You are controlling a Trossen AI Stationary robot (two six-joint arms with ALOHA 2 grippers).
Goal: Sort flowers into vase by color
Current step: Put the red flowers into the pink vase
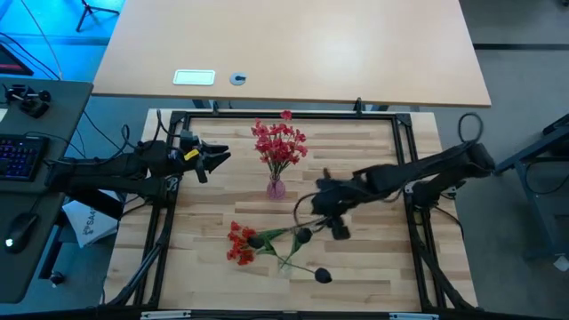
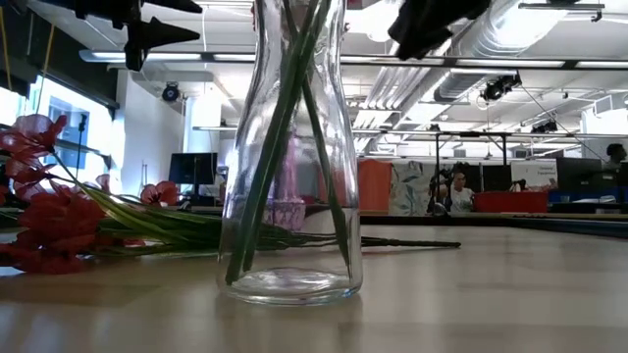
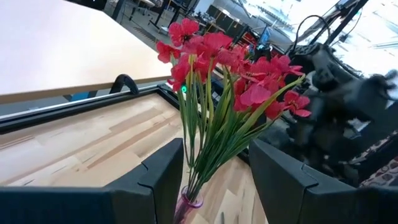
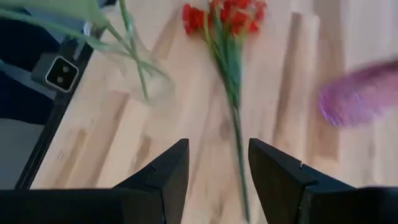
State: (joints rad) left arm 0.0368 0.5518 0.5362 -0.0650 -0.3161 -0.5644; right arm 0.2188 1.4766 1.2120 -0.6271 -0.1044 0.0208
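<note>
Right gripper [image 4: 214,180]: jaws parted, nothing held.
Red flower [image 4: 227,37]: lying flat, stalk pointing toward the jaws.
Left gripper [image 3: 214,180]: parted, idle.

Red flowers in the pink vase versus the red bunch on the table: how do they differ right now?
The red flowers in the pink vase stand upright; the red bunch on the table lies flat. The vase flowers sit near the table's back, by the left gripper; the loose bunch lies toward the front, near the clear vase. Both have bright red blossoms on green stalks.
</note>
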